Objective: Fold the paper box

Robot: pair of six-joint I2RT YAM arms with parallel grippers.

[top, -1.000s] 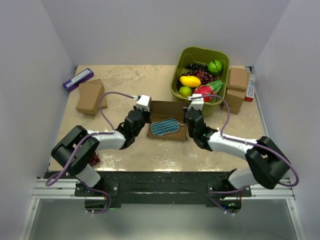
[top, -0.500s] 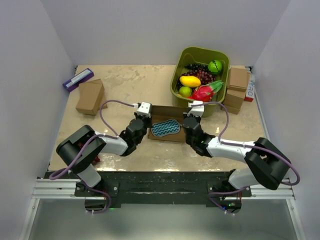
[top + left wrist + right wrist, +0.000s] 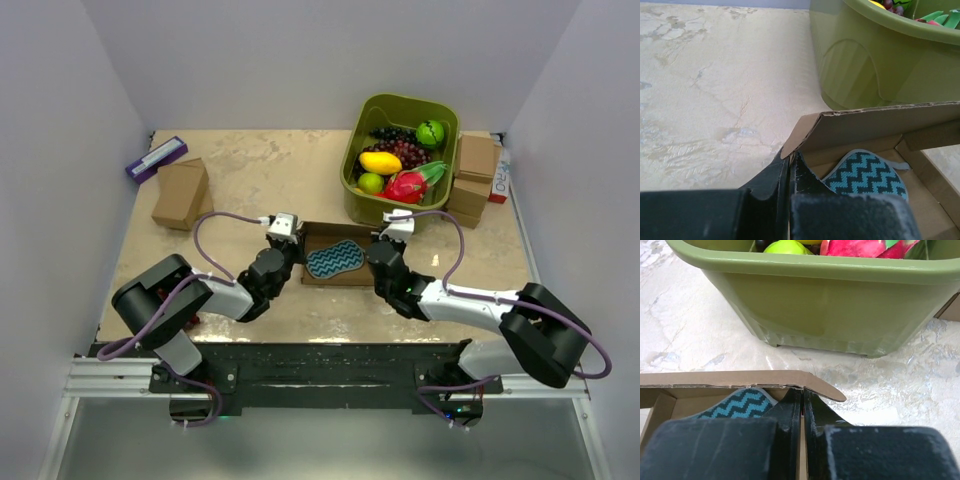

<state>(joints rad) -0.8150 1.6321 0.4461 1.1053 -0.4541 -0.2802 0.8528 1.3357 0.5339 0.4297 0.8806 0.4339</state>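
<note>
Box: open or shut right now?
Open. Nothing covers the box: its far flap stands upright, and the zigzag cloth inside shows from above.

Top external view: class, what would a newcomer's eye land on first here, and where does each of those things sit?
The open paper box at the table's middle draws the eye, with a blue zigzag pad lying inside it. The left gripper and right gripper meet it at opposite ends, both shut. Behind it to the right stands a green bin heaped with bright fruit.
</note>
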